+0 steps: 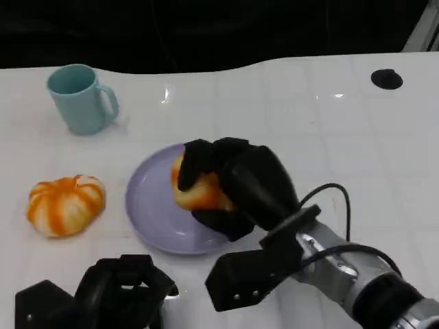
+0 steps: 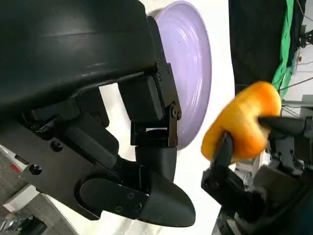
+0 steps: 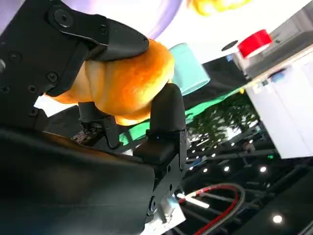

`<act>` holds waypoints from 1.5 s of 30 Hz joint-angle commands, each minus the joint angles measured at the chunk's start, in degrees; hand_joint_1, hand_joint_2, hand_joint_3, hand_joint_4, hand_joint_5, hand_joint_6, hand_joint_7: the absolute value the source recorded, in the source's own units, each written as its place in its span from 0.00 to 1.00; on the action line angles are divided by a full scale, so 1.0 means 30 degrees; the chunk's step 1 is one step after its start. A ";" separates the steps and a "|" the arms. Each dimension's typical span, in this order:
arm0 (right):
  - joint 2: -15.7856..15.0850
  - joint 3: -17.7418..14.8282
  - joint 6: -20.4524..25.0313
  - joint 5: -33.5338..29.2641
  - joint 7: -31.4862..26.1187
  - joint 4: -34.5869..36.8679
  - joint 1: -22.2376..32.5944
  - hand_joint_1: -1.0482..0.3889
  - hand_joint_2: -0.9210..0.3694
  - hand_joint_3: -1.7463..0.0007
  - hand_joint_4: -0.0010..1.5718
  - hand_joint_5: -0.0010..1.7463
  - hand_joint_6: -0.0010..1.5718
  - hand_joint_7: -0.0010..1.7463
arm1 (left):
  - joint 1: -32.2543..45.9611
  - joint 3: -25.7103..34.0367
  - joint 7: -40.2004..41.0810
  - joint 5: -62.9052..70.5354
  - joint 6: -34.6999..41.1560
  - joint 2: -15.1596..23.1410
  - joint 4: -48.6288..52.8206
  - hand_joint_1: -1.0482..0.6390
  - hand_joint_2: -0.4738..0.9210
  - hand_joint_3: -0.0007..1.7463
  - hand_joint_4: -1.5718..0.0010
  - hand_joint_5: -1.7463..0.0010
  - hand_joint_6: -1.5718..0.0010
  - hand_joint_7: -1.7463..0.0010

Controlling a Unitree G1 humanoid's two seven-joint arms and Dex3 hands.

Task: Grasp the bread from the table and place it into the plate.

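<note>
My right hand grips the golden-orange bread and holds it over the lavender plate, near the plate's right half. The left wrist view shows the bread pinched between the right hand's black fingers, clear of the plate. In the right wrist view the bread sits between black fingers. My left hand rests low near the table's front edge, holding nothing, its fingers curled.
An orange-and-white pumpkin-shaped thing lies left of the plate. A teal mug stands at the back left. A black round mark sits at the back right on the white table.
</note>
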 commanded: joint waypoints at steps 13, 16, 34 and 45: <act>0.1125 0.0621 0.1133 -0.0310 -0.0529 0.4117 -0.2331 0.56 0.27 0.60 0.45 0.67 0.53 0.34 | 0.0409 -0.0164 0.0187 0.0040 -0.0051 0.0180 -0.0494 0.00 0.81 0.23 0.00 0.30 0.09 0.60; 0.0958 0.0911 0.1983 -0.0406 0.0797 0.3888 -0.2409 0.49 0.11 0.81 0.31 0.35 0.45 0.09 | 0.0408 -0.0166 0.0171 0.0021 -0.0075 0.0178 -0.0490 0.00 0.81 0.23 0.00 0.30 0.09 0.60; -0.0356 0.0835 0.2985 0.0328 0.5397 0.0379 -0.0931 0.23 0.00 0.80 0.04 0.16 0.16 0.00 | 0.0292 -0.0188 0.0285 0.0161 -0.0236 0.0161 -0.0316 0.00 0.81 0.22 0.00 0.30 0.08 0.61; -0.2519 -0.0682 0.0573 0.2292 0.5881 -0.3686 0.2412 0.31 0.00 0.83 0.16 0.26 0.28 0.05 | 0.0304 -0.0247 0.0565 0.0507 -0.0244 0.0224 -0.0409 0.00 0.82 0.21 0.00 0.30 0.08 0.61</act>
